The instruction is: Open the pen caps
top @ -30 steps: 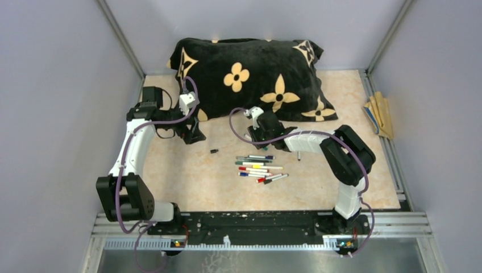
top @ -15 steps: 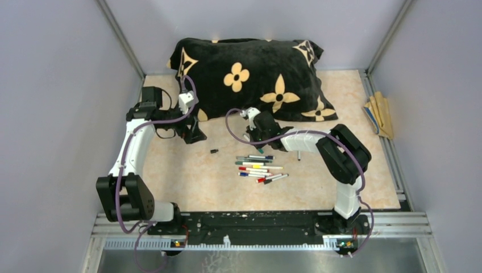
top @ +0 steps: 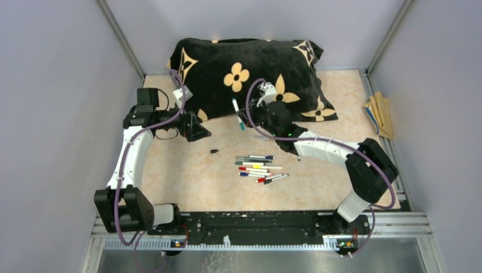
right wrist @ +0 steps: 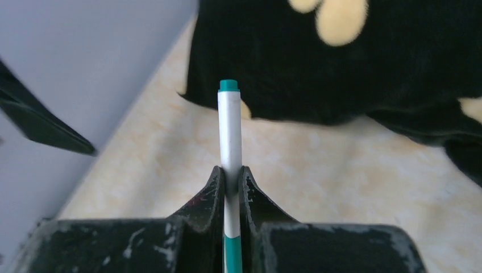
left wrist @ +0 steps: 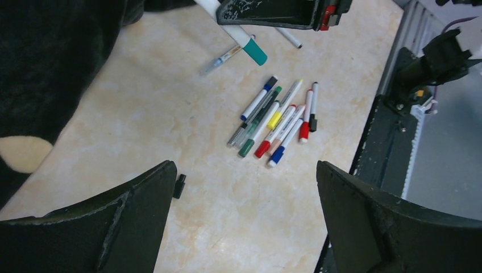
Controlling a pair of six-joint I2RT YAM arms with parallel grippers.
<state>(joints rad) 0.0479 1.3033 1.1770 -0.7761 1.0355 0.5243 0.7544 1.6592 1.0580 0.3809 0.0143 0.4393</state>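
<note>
Beige marbled worktop [top: 187, 182] carried a cluster of pens [top: 258, 168] near its middle. The right tool [right wrist: 230, 173] was clamped tight on a white pen [right wrist: 229, 131], green cap [left wrist: 256, 54] on, raised before the black cushion [top: 250, 68]. The left tool [left wrist: 244, 210] gaped wide, empty.

Pillow [top: 216, 62] blocks back — tabletop [top: 187, 182] open left of pens [top: 258, 168].

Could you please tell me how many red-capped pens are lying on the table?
2: one red-capped pen in the middle of the cluster, the other near its edge beside the black-capped pen; none looks hidden.
</note>
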